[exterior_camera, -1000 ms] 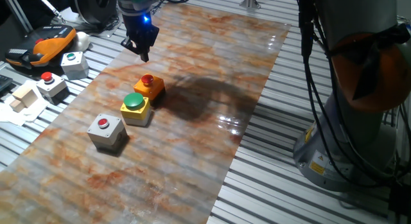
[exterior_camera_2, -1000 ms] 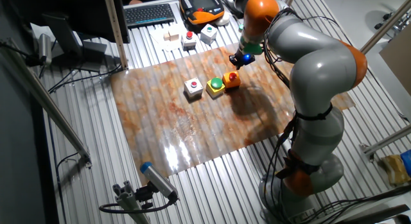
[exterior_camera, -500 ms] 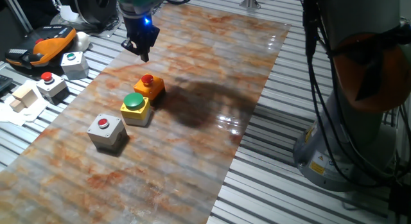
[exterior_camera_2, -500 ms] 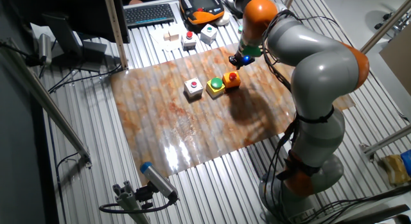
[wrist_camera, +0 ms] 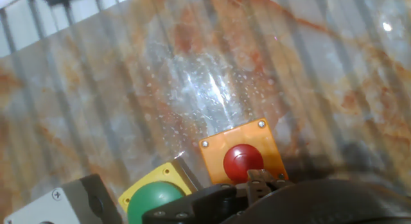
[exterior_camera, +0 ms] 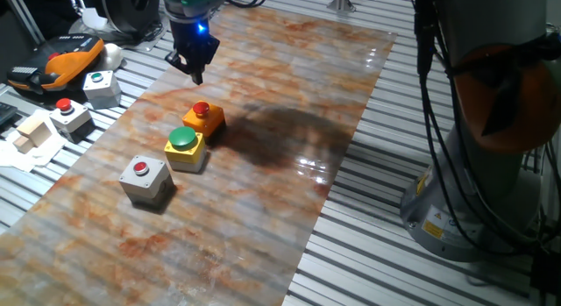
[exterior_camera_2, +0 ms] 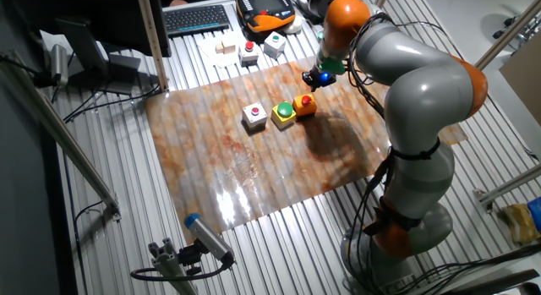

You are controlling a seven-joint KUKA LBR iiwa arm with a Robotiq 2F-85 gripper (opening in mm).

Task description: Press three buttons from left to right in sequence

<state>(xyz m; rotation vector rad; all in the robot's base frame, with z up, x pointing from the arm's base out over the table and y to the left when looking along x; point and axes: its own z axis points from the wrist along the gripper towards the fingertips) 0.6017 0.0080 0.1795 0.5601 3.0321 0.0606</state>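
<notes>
Three button boxes stand in a diagonal row on the marbled mat: a grey box with a red button (exterior_camera: 145,177), a yellow box with a larger green button (exterior_camera: 185,146) and an orange box with a red button (exterior_camera: 203,116). They also show in the other fixed view, grey (exterior_camera_2: 255,115), yellow (exterior_camera_2: 284,111), orange (exterior_camera_2: 305,103). My gripper (exterior_camera: 195,74) hangs high above the orange box, touching nothing. Its fingertips meet in a point. In the hand view the orange box (wrist_camera: 241,161) lies under the gripper (wrist_camera: 257,181).
Off the mat to the left stand a grey box with a green button (exterior_camera: 101,87), a light-grey box with a red button (exterior_camera: 68,116), wooden blocks (exterior_camera: 31,131) and an orange-black handset (exterior_camera: 66,60). The arm's base (exterior_camera: 491,166) stands to the right. A keyboard (exterior_camera_2: 196,19) lies at the back.
The gripper has not moved. The button boxes have not moved.
</notes>
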